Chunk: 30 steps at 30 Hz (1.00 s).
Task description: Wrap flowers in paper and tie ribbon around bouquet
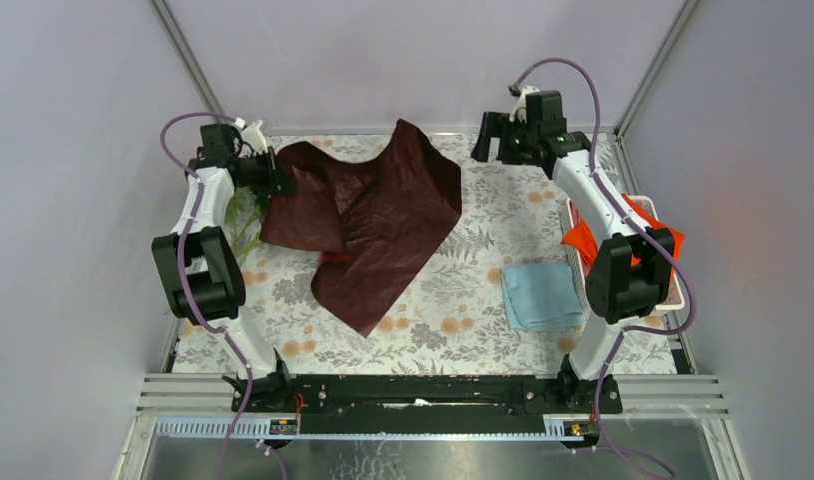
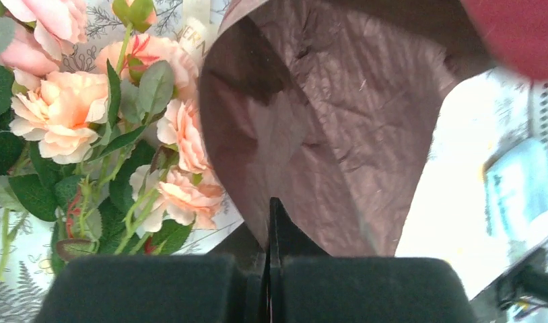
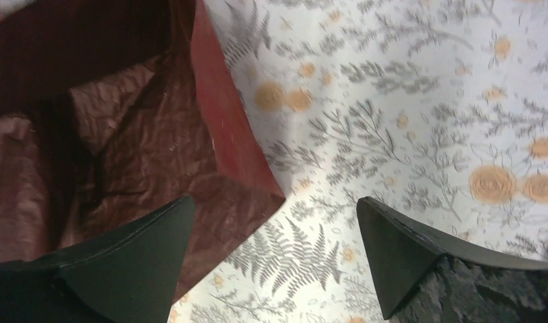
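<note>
One sheet of paper [image 1: 368,215]. Left of it, one bunch of flowers [image 2: 89,121], at least five blooms showing. Right of it, one blue cloth [image 1: 541,295], one orange cloth [image 1: 581,243] and one basket [image 1: 673,295]. Two robot arms flank it: left arm [image 1: 198,265], right arm [image 1: 608,215].

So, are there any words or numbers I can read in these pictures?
"ER…": a few dark letters on a cream strip behind the flowers, seen from the left wrist. They are blurred and partly hidden, so the rest can't be read.
Nothing else: the tablecloth shows only printed ferns and blossoms, and the paper is plain.
</note>
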### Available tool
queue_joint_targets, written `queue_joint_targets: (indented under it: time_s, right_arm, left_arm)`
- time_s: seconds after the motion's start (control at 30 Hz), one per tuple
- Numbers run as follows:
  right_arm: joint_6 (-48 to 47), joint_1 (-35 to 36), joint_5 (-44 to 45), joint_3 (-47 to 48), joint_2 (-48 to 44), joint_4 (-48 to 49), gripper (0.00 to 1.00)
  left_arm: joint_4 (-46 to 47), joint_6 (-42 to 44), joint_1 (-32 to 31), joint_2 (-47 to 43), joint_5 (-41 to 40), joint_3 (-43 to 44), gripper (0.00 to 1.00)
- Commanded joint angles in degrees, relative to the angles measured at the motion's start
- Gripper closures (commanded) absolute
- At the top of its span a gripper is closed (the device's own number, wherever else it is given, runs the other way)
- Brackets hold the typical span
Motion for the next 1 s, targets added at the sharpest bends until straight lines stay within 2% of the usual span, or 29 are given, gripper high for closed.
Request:
queue_joint_targets:
  time_s: [0.0, 0.1, 0.2, 0.43, 0.63, 0.97]
  right_arm:
    - [-2.6, -1.9, -8.0, -5.6, 0.8, 2.8, 0.00]
    - [-2.5, -1.9, -13.8, -9.9, 2.1, 5.9, 0.00]
    - [0.5, -1.9, -15.2, -13.0, 4.9, 11.0, 0.00]
    - [9.0, -1.9, -2.7, -6.8, 17.8, 10.4, 0.04]
    - [16.0, -2.5, 4.9, -4.3, 22.3, 11.1, 0.05]
    - [26.8, -2.4, -11.9, -3.2, 27.6, 20.4, 0.13]
  left_arm:
    - [-5.7, 12.8, -0.2, 2.3, -1.4, 1.8, 1.00]
    - [-7.6, 14.6, -0.1, 3.9, -2.4, 3.5, 1.00]
    - [-7.9, 15.9, 0.0, 4.4, -2.3, 3.6, 1.00]
    - [-9.5, 19.9, -0.1, 3.3, -4.0, 3.3, 1.00]
    - [-10.7, 22.8, 0.0, 3.1, -5.0, 3.3, 1.00]
    - [-11.4, 24.5, -1.5, 3.3, -6.4, 3.3, 1.00]
